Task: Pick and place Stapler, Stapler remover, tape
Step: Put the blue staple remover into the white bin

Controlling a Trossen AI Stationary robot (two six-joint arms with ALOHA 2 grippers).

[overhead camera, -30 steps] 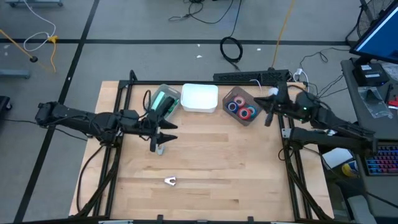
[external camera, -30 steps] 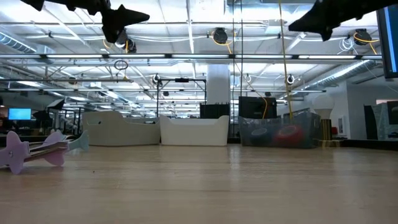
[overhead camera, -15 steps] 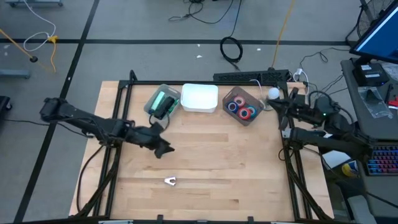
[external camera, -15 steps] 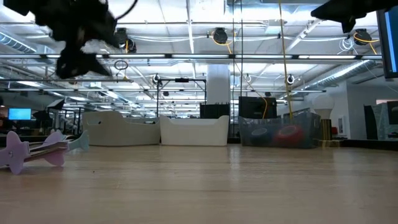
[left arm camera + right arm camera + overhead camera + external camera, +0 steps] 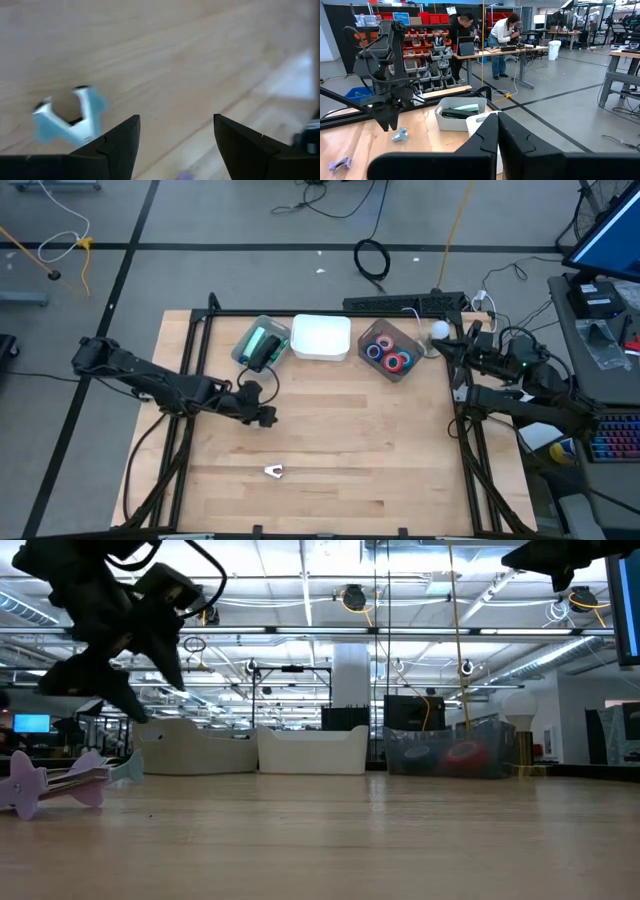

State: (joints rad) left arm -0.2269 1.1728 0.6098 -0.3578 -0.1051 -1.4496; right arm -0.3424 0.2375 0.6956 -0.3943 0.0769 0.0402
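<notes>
The left gripper was seen hovering over the middle-left of the table, fingers spread wide and nothing between them. In its wrist view the pale staple remover lay on the wood just beyond the finger tips, so the open stance was judged to be preparation for a descent on that piece. From above, the staple remover was mostly hidden right under the gripper, with a second, purple one nearer the front edge of the table; in the low view it lay flat at the far left.

The stapler was seen resting in the clear bin at the far left, beside an empty-looking white bin. The tape rolls lay together in the clear bin to the right of it, so those two sorts appeared already placed.

The right gripper was parked at the far right edge, fingers closed on nothing, presumably kept clear of the other arm's work. Two people were visible at a bench in the room beyond.
</notes>
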